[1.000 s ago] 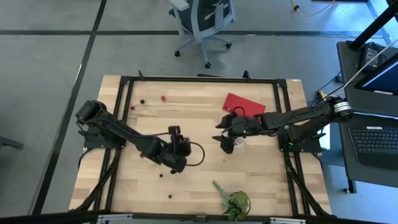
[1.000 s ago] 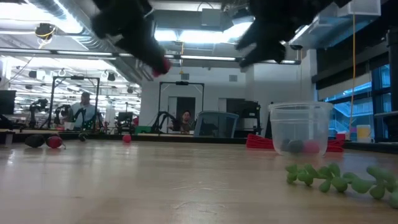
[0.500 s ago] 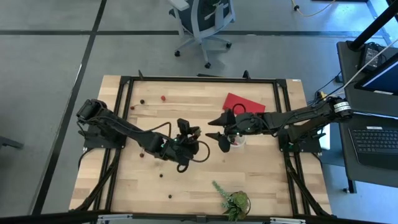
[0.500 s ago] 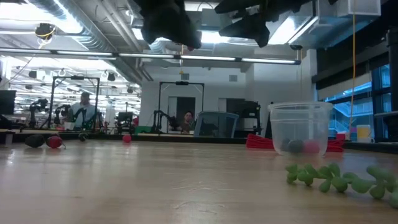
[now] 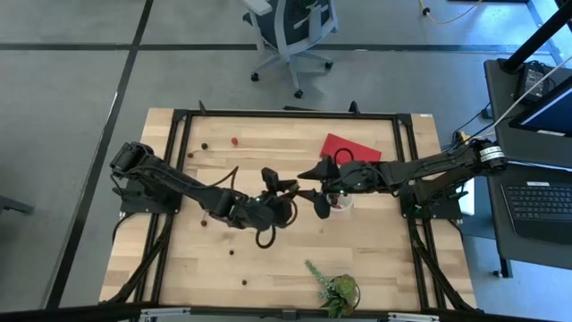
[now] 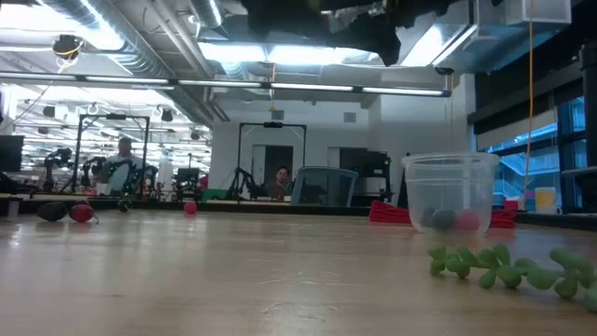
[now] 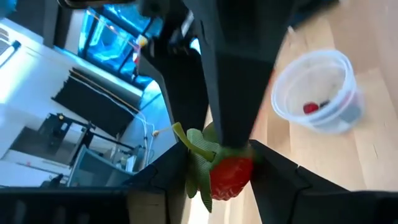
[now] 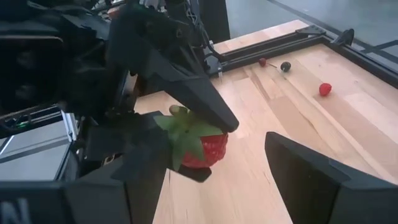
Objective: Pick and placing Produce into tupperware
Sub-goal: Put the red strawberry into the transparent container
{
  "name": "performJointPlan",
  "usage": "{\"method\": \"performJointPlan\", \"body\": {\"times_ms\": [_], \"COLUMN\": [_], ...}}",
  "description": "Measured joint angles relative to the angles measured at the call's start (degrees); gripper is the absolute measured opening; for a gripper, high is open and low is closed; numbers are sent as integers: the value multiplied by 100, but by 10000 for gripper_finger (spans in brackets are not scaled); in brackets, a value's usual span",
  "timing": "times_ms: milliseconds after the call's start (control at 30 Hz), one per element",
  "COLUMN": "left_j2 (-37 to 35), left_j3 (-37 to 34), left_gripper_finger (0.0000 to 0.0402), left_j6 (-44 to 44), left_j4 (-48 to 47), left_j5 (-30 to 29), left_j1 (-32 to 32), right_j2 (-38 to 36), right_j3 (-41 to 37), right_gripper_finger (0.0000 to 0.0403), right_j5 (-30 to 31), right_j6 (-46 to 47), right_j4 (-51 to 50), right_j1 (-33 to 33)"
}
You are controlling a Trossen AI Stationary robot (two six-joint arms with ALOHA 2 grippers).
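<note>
Strawberries and dark berries lie loose at about ten o'clock on the tabletop (image 5: 286, 259), with a few more specks near seven o'clock. Moving rightward, the left claw (image 7: 221, 163) hangs above the middle of the tabletop, pinching a red strawberry (image 7: 231, 176) with its green leafy cap to one side. The tupperware (image 5: 340, 203) stands at roughly three o'clock from that claw, near but apart, and already holds a red fruit and a dark one. Right of centre, the right claw (image 5: 315, 189) hovers over the cup's near side with its fingers spread wide and nothing between them, pointing toward the held strawberry. My judgement: the drop turns on the right claw closing on the fruit and taking it over from the left claw before letting it go into the cup
</note>
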Motion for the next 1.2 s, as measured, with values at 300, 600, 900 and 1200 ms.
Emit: {"method": "performJointPlan", "body": {"times_ms": [300,600,900,1200], "left_j2": [-1,0,0,0], "left_j3": [2,2,2,5], "left_gripper_finger": [140,143,144,144], "left_j6": [178,177,234,235], "left_j4": [503,518,508,448], "left_j5": [667,672,621,637], "left_j1": [201,233,229,222], "right_j2": [0,2,2,2], "right_j3": [-2,-2,-2,-2], "right_gripper_finger": [268,214,139,139], "right_j5": [0,-2,-21,-23], "right_j6": [-7,-32,-291,-322], "right_j4": [44,44,50,37], "right_j1": [0,0,0,0]}}
